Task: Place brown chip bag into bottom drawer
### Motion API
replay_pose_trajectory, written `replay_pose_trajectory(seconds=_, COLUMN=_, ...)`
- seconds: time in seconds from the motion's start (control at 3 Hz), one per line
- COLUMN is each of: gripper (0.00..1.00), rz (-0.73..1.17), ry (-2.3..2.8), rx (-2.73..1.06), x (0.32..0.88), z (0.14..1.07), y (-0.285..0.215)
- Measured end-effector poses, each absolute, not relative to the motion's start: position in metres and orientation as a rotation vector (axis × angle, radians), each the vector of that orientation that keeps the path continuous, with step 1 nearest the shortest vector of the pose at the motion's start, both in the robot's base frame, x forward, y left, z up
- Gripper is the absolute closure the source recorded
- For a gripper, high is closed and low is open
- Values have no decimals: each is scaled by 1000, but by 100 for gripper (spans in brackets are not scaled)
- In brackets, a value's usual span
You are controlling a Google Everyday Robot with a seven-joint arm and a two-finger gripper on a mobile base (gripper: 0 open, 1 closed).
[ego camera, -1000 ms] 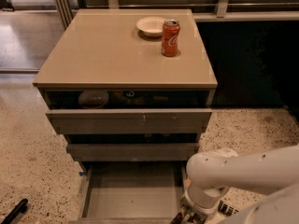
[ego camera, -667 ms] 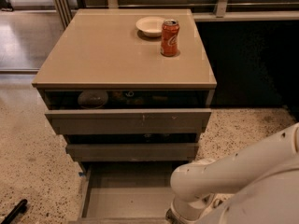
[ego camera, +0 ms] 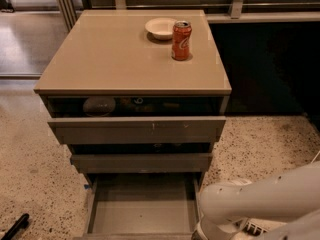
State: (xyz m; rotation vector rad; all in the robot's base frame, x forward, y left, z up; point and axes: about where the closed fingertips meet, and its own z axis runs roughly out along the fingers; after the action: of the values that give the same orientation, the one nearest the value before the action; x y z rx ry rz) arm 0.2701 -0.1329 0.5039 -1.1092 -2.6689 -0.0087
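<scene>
Camera view, the only one. Where to find the brown chip bag?

Nowhere to be seen. Not on the cabinet top (ego camera: pixel 115 54), holding only a white bowl (ego camera: pixel 161 27) and a red soda can (ego camera: pixel 181 40), close together at the back right. Not on the grey floor of the bottom drawer (ego camera: pixel 142 206) either, as far as shown.

And the gripper?

Out of the picture, under the lower edge, at the end of the white arm (ego camera: pixel 260 204) reaching in from the right, just beside the front right corner of the bottom drawer. Shut, but impossible to tell whether empty or pinching the bag. Perhaps carrying it; only a guess.

Which step, then?

Judged from the pulled-out drawer with nothing lying in it: bringing the bag over the tray, not yet putting down.

Needed for the next move?

To come in over the open floor, below the front of the middle drawer (ego camera: pixel 140 162), hanging out a little above. Then to lower, to let go well inside the thin sides, and to lift out without dragging the bag along.
</scene>
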Motion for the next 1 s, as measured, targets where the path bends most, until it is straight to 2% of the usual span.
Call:
replay_pose_trajectory(seconds=0.33, gripper=100, rz=-34, ry=-2646, rx=-1132, x=280, z=512, y=-130)
replay_pose_trajectory(seconds=0.67, gripper=100, rz=-135, ry=-2575, rx=-1178, x=324, z=557, y=-123)
replay_pose_trajectory(seconds=1.0, gripper=100, rz=-132, ry=-2569, rx=-1187, x=322, z=557, y=-127)
